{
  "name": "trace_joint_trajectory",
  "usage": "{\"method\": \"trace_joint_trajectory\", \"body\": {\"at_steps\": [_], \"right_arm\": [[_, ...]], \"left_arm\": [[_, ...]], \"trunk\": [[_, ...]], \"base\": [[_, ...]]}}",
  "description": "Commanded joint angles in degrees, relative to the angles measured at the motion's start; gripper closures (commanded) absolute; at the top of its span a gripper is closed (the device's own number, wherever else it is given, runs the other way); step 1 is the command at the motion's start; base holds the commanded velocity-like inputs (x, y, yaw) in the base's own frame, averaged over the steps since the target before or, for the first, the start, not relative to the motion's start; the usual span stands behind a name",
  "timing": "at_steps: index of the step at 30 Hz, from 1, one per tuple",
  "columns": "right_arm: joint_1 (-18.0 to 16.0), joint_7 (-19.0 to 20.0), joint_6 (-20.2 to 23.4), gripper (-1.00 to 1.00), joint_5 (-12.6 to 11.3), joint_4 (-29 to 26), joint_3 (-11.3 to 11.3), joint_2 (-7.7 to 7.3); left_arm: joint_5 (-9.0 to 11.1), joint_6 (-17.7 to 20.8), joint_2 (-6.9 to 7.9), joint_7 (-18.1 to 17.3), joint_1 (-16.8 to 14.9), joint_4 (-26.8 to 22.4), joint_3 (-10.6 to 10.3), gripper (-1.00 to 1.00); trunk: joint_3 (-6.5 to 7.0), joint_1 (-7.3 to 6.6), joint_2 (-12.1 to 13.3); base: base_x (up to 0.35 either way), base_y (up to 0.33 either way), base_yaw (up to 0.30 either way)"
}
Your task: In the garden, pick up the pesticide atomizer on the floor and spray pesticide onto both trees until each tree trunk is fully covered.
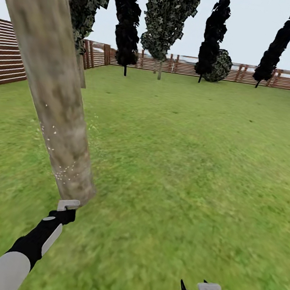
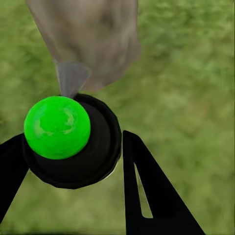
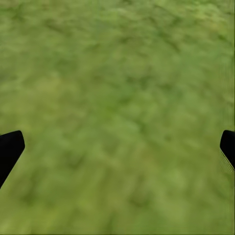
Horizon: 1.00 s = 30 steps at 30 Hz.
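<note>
A: With the head camera looking over the lawn [image 1: 183, 169], where was the sprayer?
B: In the left claw [image 2: 73, 156]. Fingers [image 2: 147, 196] pinched a round black body with a green ball on top, i.e. the sprayer [image 2: 73, 142]. A grey cone came off it toward the trunk [image 1: 55, 91] just ahead.
A: Any coverage?
B: Whitish specks [image 1: 60, 170] on the lower trunk.
A: Right claw [image 3: 117, 147]?
B: Spread wide over grass, holding nothing. Fence [image 1: 10, 57] was far ahead.
</note>
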Motion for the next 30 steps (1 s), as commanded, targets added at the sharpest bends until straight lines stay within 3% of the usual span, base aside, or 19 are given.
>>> {"method": "trace_joint_trajectory", "body": {"at_steps": [1,10,22,30], "right_arm": [[0.0,0.0,0.0,-1.0,0.0,0.0,0.0,0.0],[0.0,0.0,0.0,-1.0,0.0,0.0,0.0,0.0],[0.0,0.0,0.0,-1.0,0.0,0.0,0.0,0.0],[0.0,0.0,0.0,-1.0,0.0,0.0,0.0,0.0]], "left_arm": [[0.0,0.0,0.0,0.0,0.0,0.0,0.0,1.0],[0.0,0.0,0.0,0.1,0.0,-0.1,0.1,1.0],[0.0,0.0,0.0,0.1,0.0,0.0,0.1,1.0],[0.0,0.0,0.0,0.1,0.0,0.0,0.1,1.0]], "trunk": [[0.0,0.0,0.0],[0.0,0.0,0.0],[0.0,0.0,0.0],[0.0,0.0,0.0]], "base": [[0.112,-0.263,0.276],[0.111,-0.263,0.274],[0.111,-0.263,0.023],[0.111,-0.263,0.238]]}}
